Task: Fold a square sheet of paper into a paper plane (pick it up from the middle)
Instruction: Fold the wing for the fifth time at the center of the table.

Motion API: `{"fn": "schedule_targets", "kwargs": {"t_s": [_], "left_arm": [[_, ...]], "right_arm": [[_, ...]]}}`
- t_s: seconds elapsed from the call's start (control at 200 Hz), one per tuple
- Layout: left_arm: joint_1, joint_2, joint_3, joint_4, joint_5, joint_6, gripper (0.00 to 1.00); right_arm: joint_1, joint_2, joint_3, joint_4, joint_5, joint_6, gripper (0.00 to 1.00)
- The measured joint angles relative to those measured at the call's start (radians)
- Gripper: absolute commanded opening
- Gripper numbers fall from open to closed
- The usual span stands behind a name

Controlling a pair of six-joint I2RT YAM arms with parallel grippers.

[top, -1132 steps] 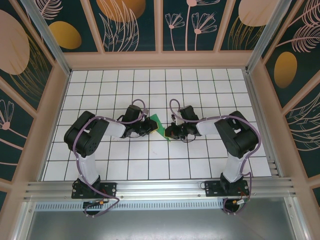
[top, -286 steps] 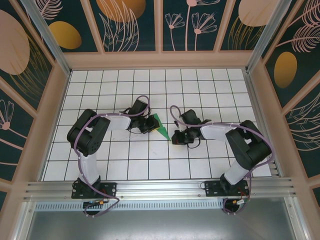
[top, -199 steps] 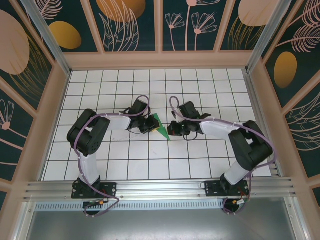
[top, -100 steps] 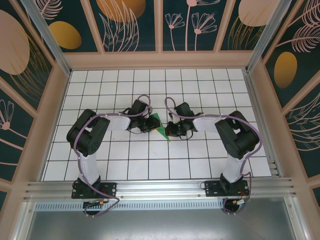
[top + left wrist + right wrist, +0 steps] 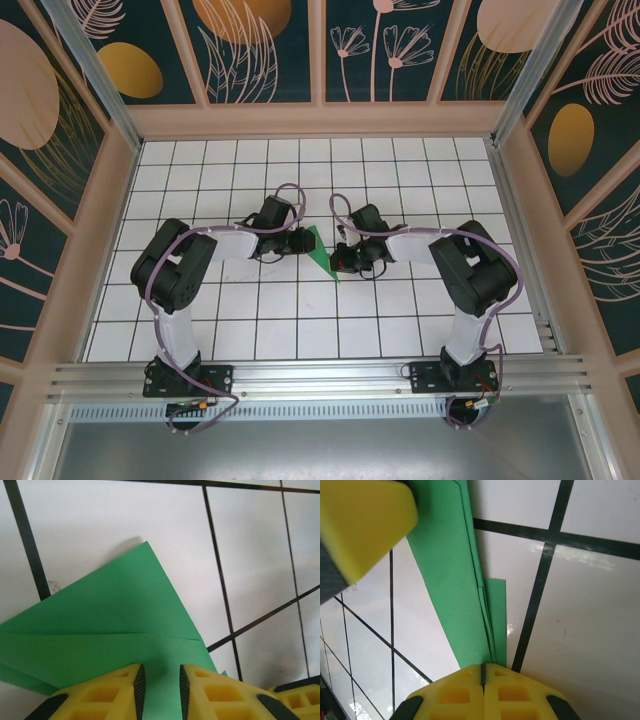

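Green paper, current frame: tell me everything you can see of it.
The square sheet of paper is bright green, thin and matte, already folded into a narrow tapering shape with stacked layers and a straight crease. It lies on the white grid table. The left gripper stands over one end, jaws a narrow gap apart, paper showing through. The right gripper, shut, meets the layered edges at the other end; pinching or pressing, I cannot tell.

White gridded table [image 5: 400, 340], floral wall panels [image 5: 260, 50], perhaps metal rail [image 5: 320, 375]
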Motion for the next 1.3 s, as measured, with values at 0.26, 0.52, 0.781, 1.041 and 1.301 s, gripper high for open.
{"fn": "schedule_targets", "kwargs": {"t_s": [0.26, 0.52, 0.781, 1.041, 1.301], "left_arm": [[-0.002, 0.003, 0.005, 0.0, -0.041, -0.005, 0.27], [0.018, -0.02, -0.023, 0.016, -0.12, -0.064, 0.28], [0.093, -0.024, -0.05, 0.065, -0.113, -0.108, 0.28], [0.143, -0.033, -0.057, 0.078, -0.156, -0.108, 0.3], [0.177, -0.154, -0.091, 0.056, -0.163, -0.112, 0.27]], "right_arm": [[-0.002, 0.006, 0.002, 0.009, -0.003, 0.0, 0.05], [-0.003, 0.018, 0.002, 0.045, -0.005, 0.001, 0.05], [-0.004, 0.023, 0.001, 0.064, -0.008, 0.001, 0.04], [-0.005, 0.024, 0.001, 0.066, -0.014, 0.001, 0.05], [-0.007, 0.024, -0.001, 0.069, -0.02, 0.003, 0.05]]}}
